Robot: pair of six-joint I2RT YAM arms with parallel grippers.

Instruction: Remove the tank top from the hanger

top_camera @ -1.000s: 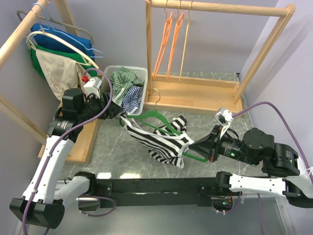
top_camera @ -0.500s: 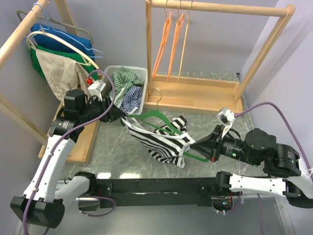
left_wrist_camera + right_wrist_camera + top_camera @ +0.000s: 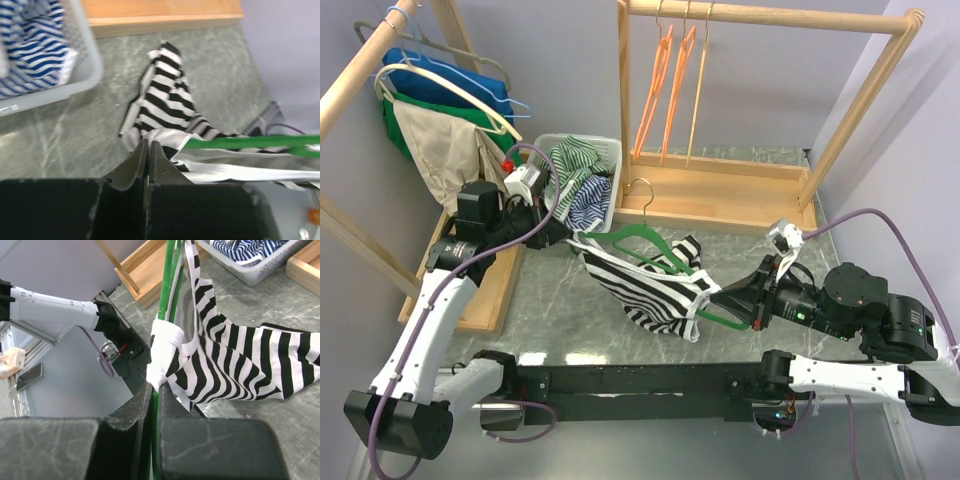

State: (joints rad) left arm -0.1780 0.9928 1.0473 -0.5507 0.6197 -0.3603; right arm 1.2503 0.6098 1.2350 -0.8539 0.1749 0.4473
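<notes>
The black-and-white striped tank top point(image 3: 645, 285) hangs on a green hanger point(image 3: 650, 240) held low over the marble table. My right gripper point(image 3: 725, 297) is shut on the hanger's right end; in the right wrist view the green bar point(image 3: 167, 290) runs out from between the jaws point(image 3: 159, 387), with the tank top point(image 3: 240, 365) and its white strap draped over it. My left gripper point(image 3: 565, 238) is shut at the garment's upper left corner. In the left wrist view its tips point(image 3: 148, 145) pinch the white strap edge of the tank top point(image 3: 165, 100), next to the hanger point(image 3: 260, 142).
A white basket point(image 3: 610, 150) of striped clothes stands behind the left gripper, close to it in the left wrist view point(image 3: 85, 75). A wooden rack point(image 3: 720, 200) with orange hangers point(image 3: 670, 90) stands at the back. Another rack with hung clothes point(image 3: 440, 130) is at the far left.
My left gripper has gone from open to shut at the tank top's strap and shifted slightly right. The right gripper and hanger have barely moved.
</notes>
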